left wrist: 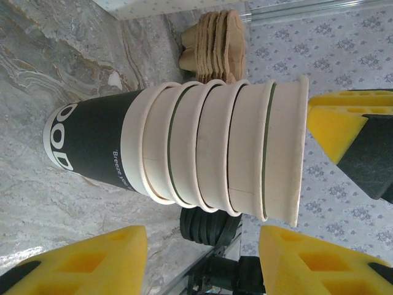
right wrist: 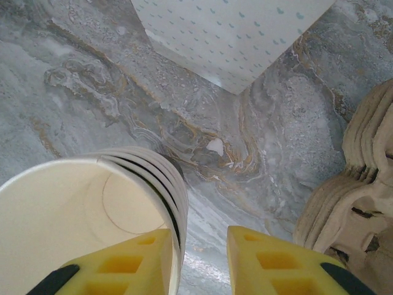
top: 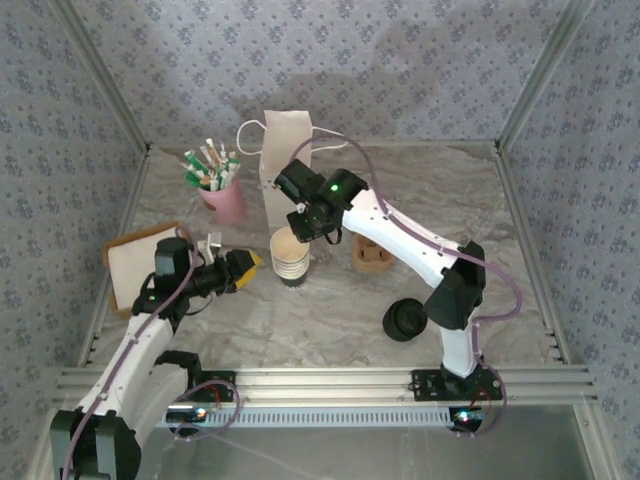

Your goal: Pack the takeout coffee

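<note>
**Ana:** Top external view first: where is the coffee cup?

**Ben:** It is nested at the head of the stack of paper cups (top: pixel 291 268) in the middle of the marble table (top: pixel 200 330). I take the top cup (top: pixel 284 247) as the one to pack. It is not yet separated, and its lid is presumably among the black lids (top: pixel 405 320) near the right arm's base.

**Ana:** And the right gripper (top: pixel 306 226)?

**Ben:** It is poised over the rim. In the right wrist view its jaws are parted, with one yellow finger (right wrist: pixel 123 264) over the cup mouth and the other outside, the rim wall between them. That straddle looks set up to pinch the wall and lift one cup off.

**Ana:** Why is the left gripper (top: pixel 248 267) alongside?

**Ben:** Probably to steady the lower cups. In the left wrist view it is spread wide and short of the stack, touching nothing. One finger is lower, well above the table, and the other is level with the rim, so I judge the wrist would need to roll before it could clasp the sides.

**Ana:** What is the risk?

**Ben:** The cups nest tightly, so two may rise together. The stack could also tip toward the pulp cup carriers (top: pixel 371 253) near it.

**Ana:** Where does the cup go?

**Ben:** Into the white paper bag (top: pixel 287 150), which stands upright behind the stack where a cup could be lowered in from above.
</note>
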You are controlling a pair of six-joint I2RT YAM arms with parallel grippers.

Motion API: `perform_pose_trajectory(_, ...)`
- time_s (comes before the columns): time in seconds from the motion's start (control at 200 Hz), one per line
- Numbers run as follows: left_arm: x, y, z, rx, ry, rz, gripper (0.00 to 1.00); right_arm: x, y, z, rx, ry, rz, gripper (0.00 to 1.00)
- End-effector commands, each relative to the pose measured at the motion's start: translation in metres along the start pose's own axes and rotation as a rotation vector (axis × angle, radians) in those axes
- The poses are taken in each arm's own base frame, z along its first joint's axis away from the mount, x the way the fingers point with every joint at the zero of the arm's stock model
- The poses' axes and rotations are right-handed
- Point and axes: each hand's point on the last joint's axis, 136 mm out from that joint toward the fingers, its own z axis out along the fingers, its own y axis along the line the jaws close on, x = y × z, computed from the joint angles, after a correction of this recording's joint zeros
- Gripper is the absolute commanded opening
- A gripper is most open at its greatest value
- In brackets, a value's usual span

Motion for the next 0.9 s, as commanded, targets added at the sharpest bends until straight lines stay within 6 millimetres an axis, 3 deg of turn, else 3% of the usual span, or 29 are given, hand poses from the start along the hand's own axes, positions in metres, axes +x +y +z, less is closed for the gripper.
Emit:
perform_pose_trajectory(0.0,0.0006,-0.0056,0.0007,0.034,0.014,0.040,0.51,0.0020,0.0006,-0.0031,0.030,0.016,-0.027,0.29)
perform_pose_trajectory(0.894,0.0052,-0.0048,0.0068,0.042,0.043,0.041,0.51,0.0074,0.0088,0.0064,0.012,0.051,-0.042,0.19)
